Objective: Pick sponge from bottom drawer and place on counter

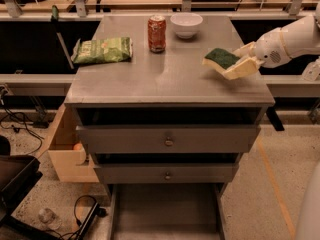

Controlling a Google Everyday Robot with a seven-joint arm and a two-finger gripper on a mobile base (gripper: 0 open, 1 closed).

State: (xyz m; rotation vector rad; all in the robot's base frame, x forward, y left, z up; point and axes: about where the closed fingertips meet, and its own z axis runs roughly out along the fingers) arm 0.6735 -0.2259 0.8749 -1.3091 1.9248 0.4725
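The sponge (221, 58), dark green on top with a pale yellow body, is held in my gripper (231, 64) above the right side of the counter (165, 79). My gripper is slightly open and opening, its cream fingers (241, 69) still cupping the sponge from below and behind. My white arm reaches in from the right edge. The bottom drawer (165, 209) stands pulled open at the bottom of the view, its grey floor bare.
On the counter stand a light green snack bag (102, 50) at the left, a red soda can (156, 33) and a white bowl (186, 24) at the back. Two shut drawer fronts with knobs (169, 142) face me. A wooden box (67, 149) sits left of the cabinet.
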